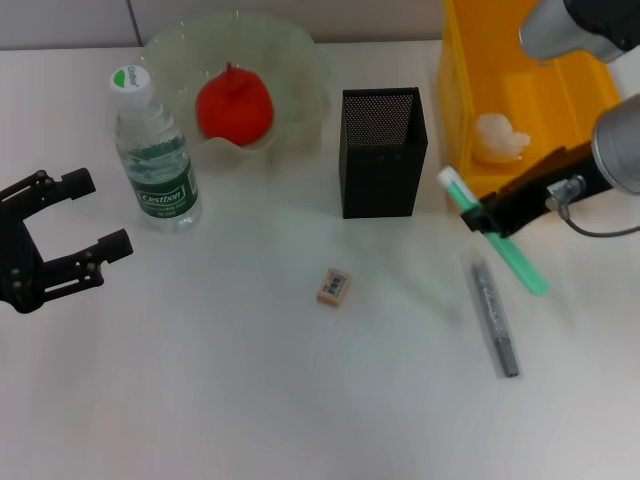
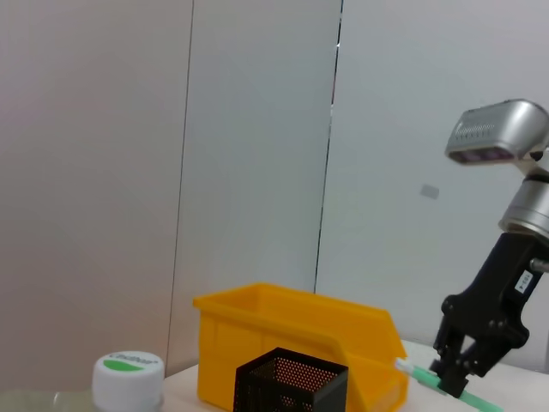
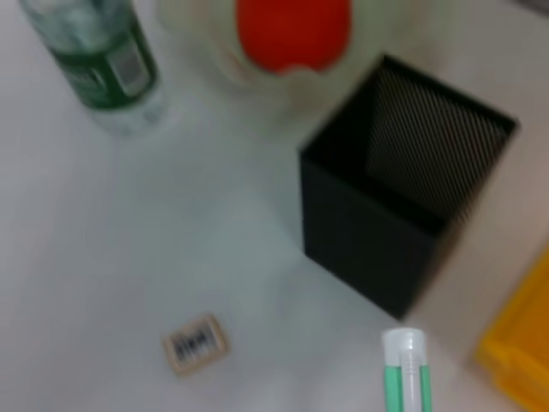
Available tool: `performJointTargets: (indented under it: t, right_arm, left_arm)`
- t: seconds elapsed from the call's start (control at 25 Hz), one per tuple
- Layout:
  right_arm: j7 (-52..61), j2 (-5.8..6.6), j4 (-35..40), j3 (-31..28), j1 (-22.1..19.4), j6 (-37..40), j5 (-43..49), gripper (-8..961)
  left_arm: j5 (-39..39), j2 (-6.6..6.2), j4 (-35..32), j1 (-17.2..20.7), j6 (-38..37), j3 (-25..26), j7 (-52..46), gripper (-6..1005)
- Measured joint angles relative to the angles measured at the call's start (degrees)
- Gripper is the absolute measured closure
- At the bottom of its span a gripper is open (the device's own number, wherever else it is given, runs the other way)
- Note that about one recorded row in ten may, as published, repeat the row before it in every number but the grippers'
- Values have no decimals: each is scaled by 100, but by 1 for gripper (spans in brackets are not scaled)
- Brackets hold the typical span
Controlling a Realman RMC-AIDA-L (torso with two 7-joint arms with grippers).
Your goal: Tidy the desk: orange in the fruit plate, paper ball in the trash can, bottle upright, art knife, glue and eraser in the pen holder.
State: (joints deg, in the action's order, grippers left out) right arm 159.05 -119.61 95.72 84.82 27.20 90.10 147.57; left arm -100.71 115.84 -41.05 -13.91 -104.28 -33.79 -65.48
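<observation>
Green and white, the glue stick (image 1: 495, 233) is clamped in the fingers of the right gripper (image 1: 490, 222) and hangs tilted above the surface (image 1: 250, 380), just beside the pen holder (image 1: 382, 150) and in front of the trash can (image 1: 520, 95). White paper ball (image 1: 497, 137) lies inside that yellow bin. The orange (image 1: 233, 106) sits in the fruit plate (image 1: 300, 70) at the back, and the bottle (image 1: 153, 150) stands upright just beside the plate. The eraser (image 1: 333, 286) lies flat on the surface in front of the pen holder, and the grey art knife (image 1: 494, 315) lies to its right. The left gripper (image 1: 70, 225) hovers at the left edge with its fingers spread wide, holding nothing.
</observation>
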Motion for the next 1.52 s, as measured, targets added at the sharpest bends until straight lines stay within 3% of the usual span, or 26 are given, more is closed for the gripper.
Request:
performJointTargets:
  t: [0.36,0.68,0.92,1.04,1.24,1.52]
  right_arm:
    - [-883,-1,101,-101,-208,-890,-918,780]
    - [-1662,24,-122,-147,-148,-2366,-1482,778]
    - [-2387,20,-829,17,-84,-3529,-2117,776]
    - [-3042,17,-1600,114,74,-3997,-2763,775]
    - [-3570,12,-2255,228,157,-4418,-3362,773]
    - [-3674,18,-2683,177,174,-4485,-3373,771]
  left_arm:
    - [0,0,0,-74,52,75,-23,157]
    - [-1,1,0,-113,66,121,-66,157]
    - [1,18,0,-148,68,153,-70,157]
    - [2,22,0,-171,73,154,-70,156]
    - [5,40,0,-195,75,154,-73,156]
    - [9,43,0,-171,75,154,-113,156]
